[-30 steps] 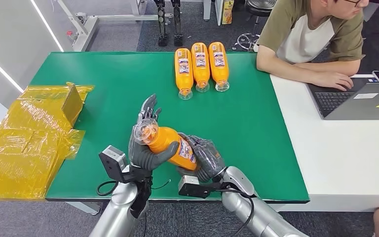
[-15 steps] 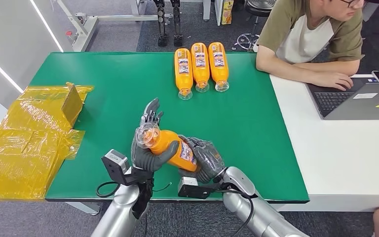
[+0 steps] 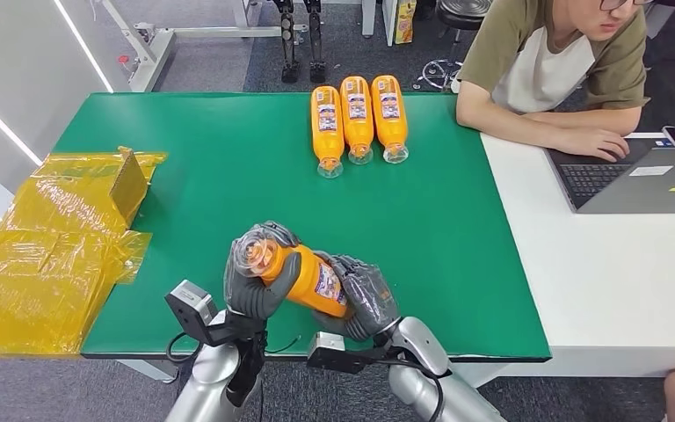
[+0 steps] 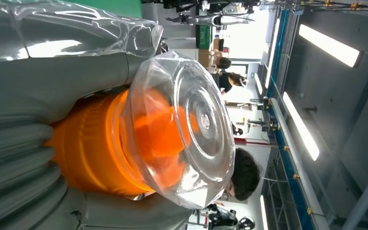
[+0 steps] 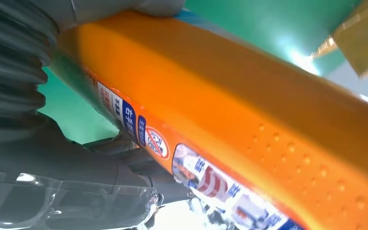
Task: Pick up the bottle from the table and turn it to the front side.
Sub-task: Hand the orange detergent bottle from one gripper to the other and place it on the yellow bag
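Orange bottles over a green mat (image 3: pixel 457 246), beside a white table (image 3: pixel 615 281) and yellow wrap.

The held bottle (image 3: pixel 303 277) is bright orange with a clear cap (image 4: pixel 191 129) and a label (image 5: pixel 206 177) in white, blue and red. Grey hands, left (image 3: pixel 255 277) and right (image 3: pixel 365 294), on silver arms. At the mat's far edge, three orange bottles (image 3: pixel 357 119) carry white-and-blue labels. Left of the mat, shiny yellow wrap (image 3: pixel 48 246). Right of it, a silver laptop (image 3: pixel 642 180) and a person (image 3: pixel 554 70) in an olive and white shirt.
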